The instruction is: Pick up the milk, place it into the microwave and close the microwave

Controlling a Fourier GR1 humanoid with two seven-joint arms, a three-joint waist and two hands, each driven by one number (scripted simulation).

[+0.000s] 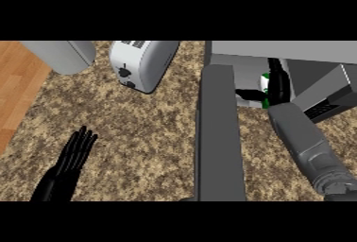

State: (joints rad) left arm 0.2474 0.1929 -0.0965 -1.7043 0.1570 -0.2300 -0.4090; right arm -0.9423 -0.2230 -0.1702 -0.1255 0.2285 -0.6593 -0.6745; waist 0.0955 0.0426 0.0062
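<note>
Right hand (279, 87) is open, fingers straight and thumb spread, letting go of the milk (265, 81) inside the microwave (279, 48). The door (219, 137) stands wide open, just left of the forearm. Toaster (143, 61) sits farther left. Left hand (70, 160) rests lower left, fingers straight.

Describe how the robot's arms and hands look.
The left hand is glossy black with long, slim fingers. The right hand is black too. It sits on a smooth, rounded grey forearm that has a ringed section near the view's lower edge. No cables or markings show.
</note>
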